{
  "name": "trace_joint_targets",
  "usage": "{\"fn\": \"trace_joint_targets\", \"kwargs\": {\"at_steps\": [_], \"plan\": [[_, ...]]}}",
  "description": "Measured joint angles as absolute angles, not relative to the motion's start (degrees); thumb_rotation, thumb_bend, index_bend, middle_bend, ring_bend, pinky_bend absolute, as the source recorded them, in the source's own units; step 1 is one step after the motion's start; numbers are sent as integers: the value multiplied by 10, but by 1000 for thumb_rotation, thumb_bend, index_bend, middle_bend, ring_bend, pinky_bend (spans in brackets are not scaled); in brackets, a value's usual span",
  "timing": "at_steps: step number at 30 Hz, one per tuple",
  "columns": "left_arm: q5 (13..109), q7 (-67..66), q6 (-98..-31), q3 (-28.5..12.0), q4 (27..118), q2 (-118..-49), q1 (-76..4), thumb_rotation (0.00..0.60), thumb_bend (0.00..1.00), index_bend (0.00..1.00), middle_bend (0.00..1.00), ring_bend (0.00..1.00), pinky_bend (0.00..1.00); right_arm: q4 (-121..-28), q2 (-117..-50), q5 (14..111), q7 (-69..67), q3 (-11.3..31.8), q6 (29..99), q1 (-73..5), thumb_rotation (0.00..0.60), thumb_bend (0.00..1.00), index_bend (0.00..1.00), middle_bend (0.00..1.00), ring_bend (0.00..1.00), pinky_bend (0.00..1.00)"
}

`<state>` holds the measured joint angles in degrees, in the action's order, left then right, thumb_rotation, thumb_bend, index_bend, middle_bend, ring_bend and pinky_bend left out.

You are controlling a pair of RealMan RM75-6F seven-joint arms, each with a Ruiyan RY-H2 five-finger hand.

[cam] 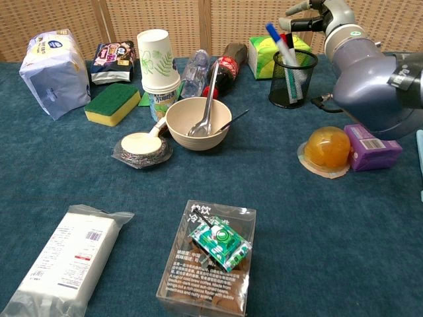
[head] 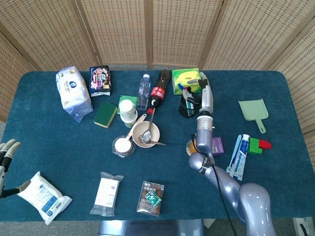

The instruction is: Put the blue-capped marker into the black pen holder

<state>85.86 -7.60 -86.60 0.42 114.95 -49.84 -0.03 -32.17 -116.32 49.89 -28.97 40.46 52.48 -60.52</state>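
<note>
blue-capped marker in black pen holder

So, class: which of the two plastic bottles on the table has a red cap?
The dark cola bottle with the red label. The clear water bottle beside it, on its left, has a white cap.
</note>
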Motion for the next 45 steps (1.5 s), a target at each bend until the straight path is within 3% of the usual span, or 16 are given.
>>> {"fn": "trace_joint_targets", "kwargs": {"at_steps": [9, 16, 22, 29, 35, 45], "plan": [[864, -74, -867, 6, 1149, -498, 0, 600, 179, 0, 0, 0, 0, -333, -1157, 527, -318, 393, 563, -589, 600, 363, 331, 0, 0, 1], [868, -67, -866, 7, 1147, -495, -1, 600, 180, 0, 0, 0, 0, -409, -1115, 574, -337, 373, 635, -548, 600, 362, 297, 0, 0, 14], [879, -58, -865, 10, 1145, -491, -1, 600, 180, 0, 0, 0, 0, -536, -1029, 621, -316, 335, 665, -488, 600, 305, 229, 0, 0, 51], [895, -46, -872, 15, 1143, -486, 2, 600, 179, 0, 0, 0, 0, -753, -854, 694, -239, 269, 700, -389, 600, 231, 223, 0, 0, 46], [910, -38, -883, 21, 1142, -483, 9, 600, 179, 0, 0, 0, 0, -871, -723, 765, -126, 199, 767, -292, 600, 191, 227, 0, 0, 29], [931, -24, -902, 28, 1137, -479, 20, 600, 180, 0, 0, 0, 0, -931, -661, 792, -6, 136, 843, -200, 600, 163, 235, 0, 0, 0]]}}
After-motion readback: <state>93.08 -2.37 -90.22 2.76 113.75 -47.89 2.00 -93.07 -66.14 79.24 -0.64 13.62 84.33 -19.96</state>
